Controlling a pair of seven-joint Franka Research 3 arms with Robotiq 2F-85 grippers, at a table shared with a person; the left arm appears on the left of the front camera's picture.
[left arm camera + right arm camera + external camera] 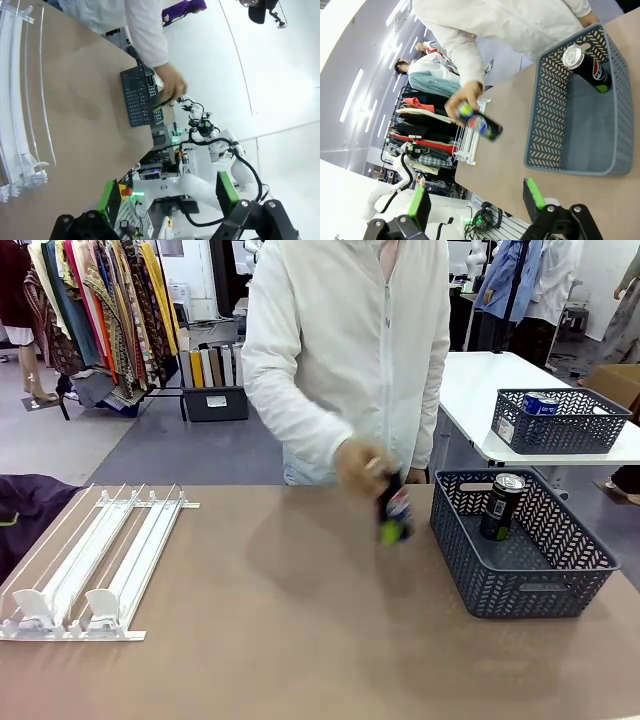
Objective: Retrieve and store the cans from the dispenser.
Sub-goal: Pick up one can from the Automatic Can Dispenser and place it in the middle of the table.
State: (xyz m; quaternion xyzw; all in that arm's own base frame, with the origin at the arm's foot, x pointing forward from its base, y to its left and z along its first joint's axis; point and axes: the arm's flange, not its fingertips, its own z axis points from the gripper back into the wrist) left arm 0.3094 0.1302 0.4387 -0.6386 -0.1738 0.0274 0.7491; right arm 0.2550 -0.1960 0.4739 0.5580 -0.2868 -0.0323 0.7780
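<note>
So the black Pepsi can [394,510] is being carried by the person's hand [362,466], blurry with motion, hanging over the table [300,640] just left of the grey mesh basket [520,585]. Another black can [501,506] is already standing upright inside that basket, near its far left corner. The dispenser [90,560] is sitting way over on the left side of the table and, as far as I can tell, its lanes are looking empty, with the white pusher blocks [100,602] parked at the near end. My guess is the job is nearly wrapping up: one can stored, one on its way in, nothing obvious left on the rack. The robot isn't really doing anything here. The left gripper [165,210] is hanging with its fingers spread apart and holding nothing, and the right gripper [475,202] is doing the same, pads wide, well back from the basket.
</note>
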